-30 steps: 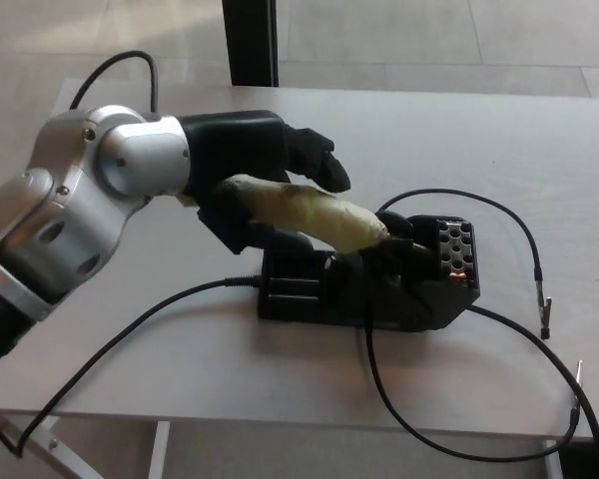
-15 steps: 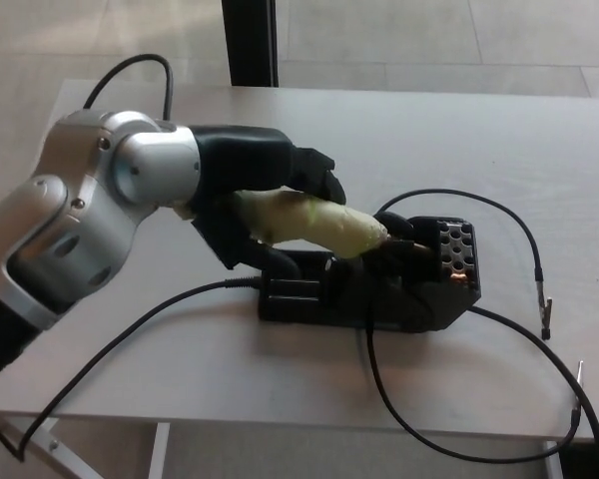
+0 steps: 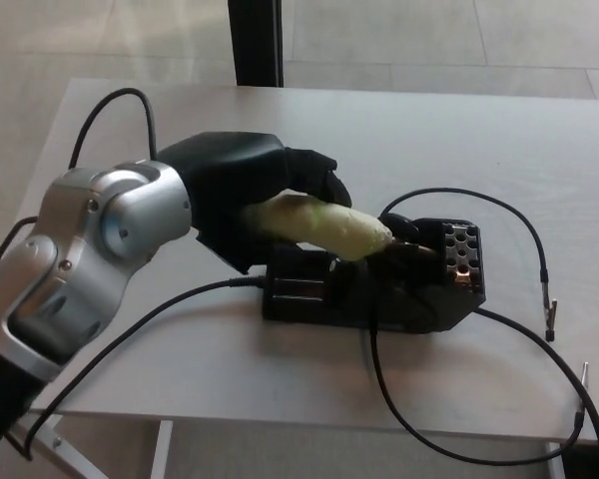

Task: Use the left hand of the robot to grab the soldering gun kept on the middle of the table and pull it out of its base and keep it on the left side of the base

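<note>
- The left hand [image 3: 250,195] sits just left of the base [image 3: 374,284], its fingers [image 3: 319,178] wrapped over the top of the gun [image 3: 319,225] and clamped on its pale, padded handle.
- The gun lies slanted, handle up and to the left of the base, tip end down in the holder at the base's right part; it looks seated, not yet drawn out.
- The right hand does not show.
- To do this step well, I judge the pull should run along the gun's own axis, up and leftward away from the base, not sideways, so the tip does not bind in the holder.
- The base is light-looking and unheld; a jerky pull may drag it across the tabletop [image 3: 539,150]. A slow, steady draw suits.
- A cable [image 3: 449,197] loops above and right of the base, and another runs in front of it; the gun's cord may tug, so leave slack when moving left.
- The bare tabletop left of the base, under the forearm, is the place to lay it, clear of the cable [image 3: 170,299] that runs out from the base's left end.
</note>
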Controlling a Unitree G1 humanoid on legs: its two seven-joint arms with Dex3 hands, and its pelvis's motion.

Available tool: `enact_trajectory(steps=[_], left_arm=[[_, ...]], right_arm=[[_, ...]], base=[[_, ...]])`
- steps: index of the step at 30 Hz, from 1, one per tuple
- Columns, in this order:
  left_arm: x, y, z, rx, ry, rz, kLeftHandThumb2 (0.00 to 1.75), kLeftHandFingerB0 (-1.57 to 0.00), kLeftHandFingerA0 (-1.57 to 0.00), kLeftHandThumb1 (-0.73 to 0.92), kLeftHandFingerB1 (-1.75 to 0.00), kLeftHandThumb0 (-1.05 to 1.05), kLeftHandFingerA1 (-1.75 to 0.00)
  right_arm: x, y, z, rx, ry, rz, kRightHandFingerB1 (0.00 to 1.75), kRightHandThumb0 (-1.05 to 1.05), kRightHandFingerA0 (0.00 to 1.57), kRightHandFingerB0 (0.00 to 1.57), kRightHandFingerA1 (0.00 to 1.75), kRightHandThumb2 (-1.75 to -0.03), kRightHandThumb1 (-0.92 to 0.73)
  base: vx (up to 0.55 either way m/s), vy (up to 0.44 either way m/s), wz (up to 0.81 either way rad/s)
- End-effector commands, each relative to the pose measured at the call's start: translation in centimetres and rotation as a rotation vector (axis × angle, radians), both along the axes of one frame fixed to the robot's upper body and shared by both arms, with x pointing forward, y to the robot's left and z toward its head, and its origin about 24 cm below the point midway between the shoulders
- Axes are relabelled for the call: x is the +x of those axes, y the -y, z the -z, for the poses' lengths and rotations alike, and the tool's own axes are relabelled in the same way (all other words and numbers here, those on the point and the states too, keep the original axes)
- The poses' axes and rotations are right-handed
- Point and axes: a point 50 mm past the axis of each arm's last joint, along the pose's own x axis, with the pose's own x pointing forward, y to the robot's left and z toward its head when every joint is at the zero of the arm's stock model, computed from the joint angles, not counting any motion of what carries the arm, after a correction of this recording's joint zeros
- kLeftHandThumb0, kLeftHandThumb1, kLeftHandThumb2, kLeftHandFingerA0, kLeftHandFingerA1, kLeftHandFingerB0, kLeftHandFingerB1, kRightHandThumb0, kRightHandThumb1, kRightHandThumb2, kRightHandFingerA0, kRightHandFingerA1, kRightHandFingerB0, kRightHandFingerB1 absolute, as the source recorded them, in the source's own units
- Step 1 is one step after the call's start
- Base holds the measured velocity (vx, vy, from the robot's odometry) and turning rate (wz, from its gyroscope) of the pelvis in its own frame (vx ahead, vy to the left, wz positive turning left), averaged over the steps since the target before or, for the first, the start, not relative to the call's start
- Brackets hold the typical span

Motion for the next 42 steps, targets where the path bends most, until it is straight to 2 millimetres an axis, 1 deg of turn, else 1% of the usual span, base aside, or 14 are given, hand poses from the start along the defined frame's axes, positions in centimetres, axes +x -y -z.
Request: enact_trajectory(steps=[1, 7, 8, 9, 13, 16, 17, 25, 26, 28, 37, 38, 41, 42], left_arm=[[-0.9, -0.2, 1.7, -0.026, 0.093, 0.059, 1.15, -0.88, -0.95, 0.55, -1.43, -0.09, -1.67], [-0.9, -1.1, 1.7, 0.0, 0.107, 0.044, 0.91, -0.71, -0.9, 0.65, -1.58, -0.22, -1.75], [-0.8, -1.4, 1.6, 0.02, 0.097, 0.037, 0.89, -0.66, -0.87, 0.67, -1.63, -0.23, -1.75], [-0.8, -1.6, 1.5, 0.03, 0.093, 0.034, 0.98, -0.67, -0.89, 0.65, -1.66, -0.21, -1.75], [-0.7, -2.9, 0.6, 0.077, 0.1, 0.044, 1.14, -0.77, -0.92, 0.59, -1.58, -0.2, -1.75], [-0.3, -5.0, -1.7, 0.197, 0.184, 0.084, 1.02, -0.76, -0.94, 0.58, -1.56, -0.15, -1.75], [-0.2, -5.4, -2.3, 0.217, 0.196, 0.086, 1.02, -0.75, -0.94, 0.59, -1.59, -0.16, -1.75], [0.8, -6.9, -6.4, 0.352, 0.309, 0.098, 0.94, -0.74, -0.91, 0.59, -1.53, -0.12, -1.75], [0.8, -7.1, -7.0, 0.377, 0.341, 0.109, 1.02, -0.95, -1.23, 0.51, -1.2, -0.19, -1.39], [0.7, -7.3, -7.5, 0.417, 0.354, 0.114, 1.0, -0.95, -1.22, 0.5, -1.18, -0.21, -1.37], [-0.8, -9.3, -5.7, 0.324, 0.297, 0.099, 1.03, -0.99, -1.25, 0.49, -1.23, -0.18, -1.4], [-1.7, -10.2, -3.5, 0.194, 0.212, 0.031, 1.02, -0.76, -0.89, 0.58, -1.53, -0.12, -1.72], [-2.4, -10.4, -2.7, 0.145, 0.199, 0.005, 1.03, -0.76, -0.89, 0.58, -1.52, -0.11, -1.72], [-3.0, -10.4, -1.9, 0.08, 0.163, -0.042, 1.01, -0.76, -0.88, 0.6, -1.51, -0.14, -1.71]], right_arm=[[-0.2, 0.7, -1.1, -0.034, 0.041, 0.001, 1.23, -1.05, 1.3, 0.58, 0.98, -1.31, -0.35], [0.3, 0.7, -1.3, -0.034, 0.054, -0.007, 1.21, -1.01, 1.34, 0.63, 0.96, -1.31, -0.37], [0.5, 0.6, -1.3, -0.041, 0.047, -0.014, 1.33, -0.96, 1.37, 0.6, 0.9, -1.27, -0.29], [0.5, 0.6, -1.2, -0.045, 0.044, -0.016, 1.18, -0.98, 1.34, 0.64, 0.96, -1.3, -0.38], [0.8, 0.8, -1.6, -0.061, 0.045, -0.019, 1.18, -0.99, 1.37, 0.64, 0.94, -1.31, -0.37], [1.1, 0.9, -1.9, -0.079, 0.038, -0.024, 1.32, -0.92, 1.44, 0.66, 0.87, -1.3, -0.29], [1.1, 0.9, -1.9, -0.085, 0.034, -0.025, 1.22, -0.96, 1.41, 0.72, 0.93, -1.25, -0.29], [1.1, 0.9, -1.9, -0.087, 0.04, -0.018, 1.31, -0.95, 1.48, 0.7, 0.85, -1.25, -0.28], [1.0, 0.9, -1.9, -0.087, 0.04, -0.016, 1.3, -0.93, 1.5, 0.7, 0.82, -1.25, -0.28], [1.0, 0.9, -2.0, -0.092, 0.037, -0.023, 1.32, -0.94, 1.49, 0.69, 0.83, -1.25, -0.29], [1.2, 1.0, -2.1, -0.086, 0.044, -0.013, 1.33, -0.94, 1.45, 0.68, 0.86, -1.28, -0.28], [1.2, 0.9, -2.0, -0.083, 0.042, -0.02, 1.32, -0.94, 1.44, 0.68, 0.86, -1.27, -0.29], [1.4, 0.9, -2.1, -0.084, 0.044, -0.025, 1.32, -0.93, 1.46, 0.68, 0.84, -1.27, -0.28], [1.5, 0.8, -2.1, -0.087, 0.041, -0.037, 1.17, -1.0, 1.41, 0.65, 0.93, -1.32, -0.39]], base=[[0.0, 0.0, 0.0], [0.0, 0.0, 0.0], [0.0, 0.0, 0.0], [0.0, 0.0, 0.0], [0.0, 0.0, 0.0], [0.0, 0.0, 0.0], [0.0, 0.0, 0.0], [0.0, 0.0, 0.0], [0.0, 0.0, 0.0], [0.0, 0.0, 0.0], [0.0, 0.0, 0.0], [0.0, 0.0, 0.0], [0.0, 0.0, 0.0], [0.0, 0.0, 0.0]])
